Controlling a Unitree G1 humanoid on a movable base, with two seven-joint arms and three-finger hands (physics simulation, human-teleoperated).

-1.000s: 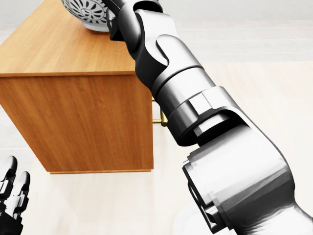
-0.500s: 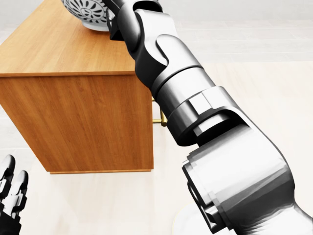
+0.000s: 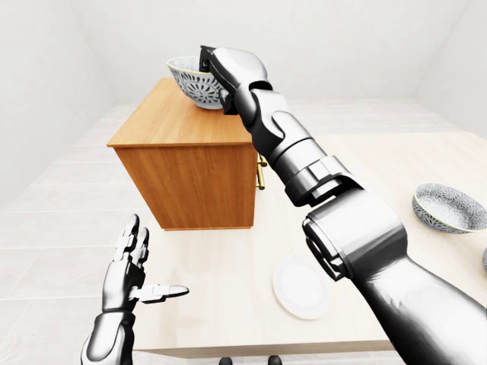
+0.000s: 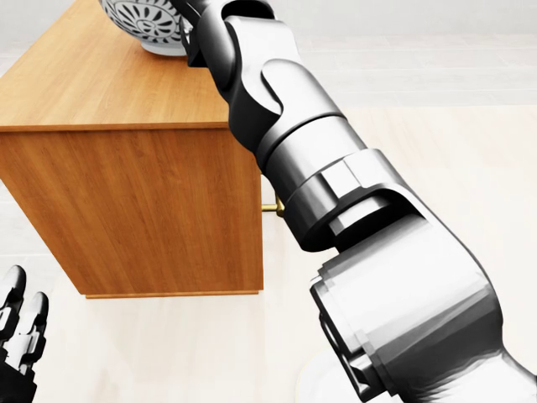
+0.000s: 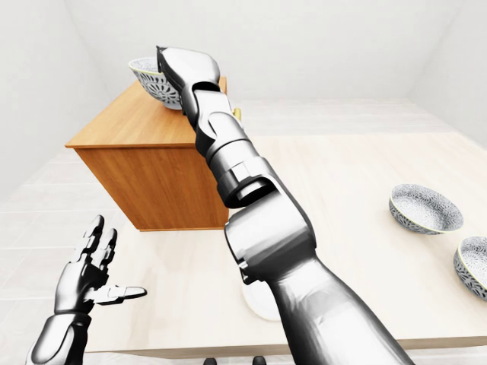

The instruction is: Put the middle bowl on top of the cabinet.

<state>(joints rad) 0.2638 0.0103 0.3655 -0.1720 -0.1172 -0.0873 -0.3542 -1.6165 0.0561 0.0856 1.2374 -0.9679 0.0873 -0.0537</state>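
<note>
Fingers: left hand (image 3: 125, 275) wide | right hand (image 3: 228, 68) on bowl (image 3: 190, 84) atop cabinet (image 3: 190, 179), grip unclear

Plain white-walled room with a pale tiled floor (image 3: 46, 220), furnished like a home dining corner: a light table (image 3: 221, 266) bears a small wooden cabinet (image 3: 190, 182), a patterned bowl (image 5: 424, 207) and a white plate (image 3: 300, 287).

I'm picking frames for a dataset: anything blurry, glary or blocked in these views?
Left-eye view: sharp, evenly lit; the cabinet side darker than its top. Head view: the right arm fills much of the frame with bright sheen, and the bowl is cropped at the top. Right-eye view: no blur; that arm hides part of the cabinet.
</note>
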